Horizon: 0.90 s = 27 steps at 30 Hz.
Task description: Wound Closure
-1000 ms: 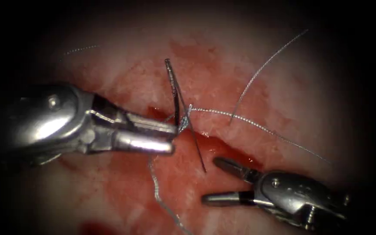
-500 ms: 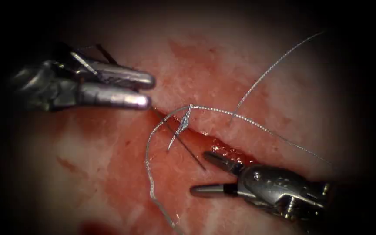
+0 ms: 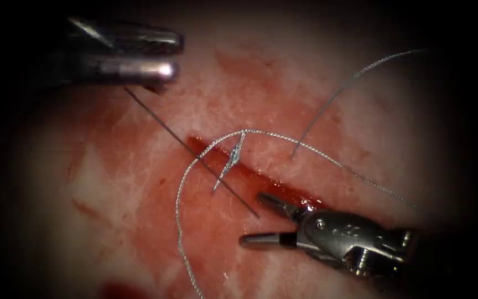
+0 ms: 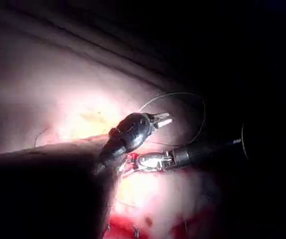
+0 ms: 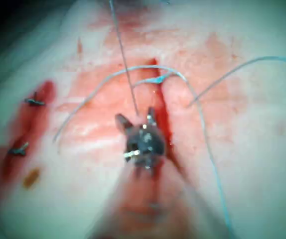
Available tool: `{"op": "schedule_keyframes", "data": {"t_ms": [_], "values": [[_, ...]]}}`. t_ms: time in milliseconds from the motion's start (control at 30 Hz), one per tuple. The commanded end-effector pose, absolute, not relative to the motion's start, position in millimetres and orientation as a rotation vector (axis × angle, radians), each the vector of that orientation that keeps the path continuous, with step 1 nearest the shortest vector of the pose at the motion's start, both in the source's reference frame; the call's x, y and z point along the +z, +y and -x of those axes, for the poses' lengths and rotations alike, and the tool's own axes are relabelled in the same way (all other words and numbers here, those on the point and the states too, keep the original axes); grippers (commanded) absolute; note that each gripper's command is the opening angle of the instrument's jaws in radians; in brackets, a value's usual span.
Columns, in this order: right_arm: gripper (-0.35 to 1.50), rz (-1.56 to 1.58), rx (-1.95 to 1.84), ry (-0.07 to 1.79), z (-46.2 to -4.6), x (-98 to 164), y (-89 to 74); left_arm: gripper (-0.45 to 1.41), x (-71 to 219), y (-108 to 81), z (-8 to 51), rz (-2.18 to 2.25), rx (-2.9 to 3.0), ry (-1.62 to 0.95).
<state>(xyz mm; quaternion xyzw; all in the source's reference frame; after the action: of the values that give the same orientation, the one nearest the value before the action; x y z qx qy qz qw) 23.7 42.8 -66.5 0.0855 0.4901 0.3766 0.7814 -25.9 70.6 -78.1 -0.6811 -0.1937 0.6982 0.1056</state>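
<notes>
Needle [image 3: 151, 88]: only a dark bit of it shows, in shadow at the far left just under the left tool [image 3: 168, 54], clear of the tissue [image 3: 316, 111]. That tool's jaws are drawn together on it, but where along the curve they hold it cannot be told. From there a thin dark thread [image 3: 195, 152] runs taut toward the near right. It crosses the far end of the cut [image 3: 272, 187] and meets the tissue on the cut's left side, right beside the right tool [image 3: 258, 220]. The right tool's jaws stand apart and hold nothing; its far jaw lies along the cut's edge, the near one over the wet surface. In the right wrist view the same spread jaws [image 5: 135, 119] sit at the foot of the dark thread [image 5: 125, 69]. A pale braided thread [image 3: 179, 210] rises from a knot [image 3: 237, 150] over the cut, arcs left and trails off toward the near side. Another length of it runs right across the tissue, and a loose end curves off to the far right. Red fluid [image 3: 217, 221] stains the tissue around and left of the cut.
</notes>
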Motion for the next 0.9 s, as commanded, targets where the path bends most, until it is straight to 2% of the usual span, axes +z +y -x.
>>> {"op": "schedule_keyframes", "data": {"t_ms": [33,133,167,233,267,300,900], "values": [[1.1,-0.191,0.815,1.057,-24.4,-67,42.5,-0.35,-77,71.1,26.8,1.992,2.03,-0.551],[0.98,-0.183,0.824,1.056,-24.6,-68,42.7,-0.35,-77,72.9,28.9,1.953,2.025,-0.513],[0.88,-0.166,0.815,1.055,-24.6,-68,42.7,-0.35,-77,72.9,29.4,1.953,2.025,-0.509],[0.53,-0.143,0.809,1.049,-24.6,-68,42.7,-0.35,-76,72.9,30.4,1.95,2.029,-0.495],[0.14,-0.124,0.797,1.039,-24.6,-68,42.5,-0.35,-76,72.7,30.7,1.949,2.032,-0.489],[-0.35,-0.085,0.685,0.984,-24.5,-67,41.8,-0.35,-75,72.5,30.9,1.947,2.043,-0.481],[-0.35,-0.144,0.627,0.966,-22.4,-75,39.3,-0.35,-67,70.8,31.3,1.868,2.11,-0.363]]}}
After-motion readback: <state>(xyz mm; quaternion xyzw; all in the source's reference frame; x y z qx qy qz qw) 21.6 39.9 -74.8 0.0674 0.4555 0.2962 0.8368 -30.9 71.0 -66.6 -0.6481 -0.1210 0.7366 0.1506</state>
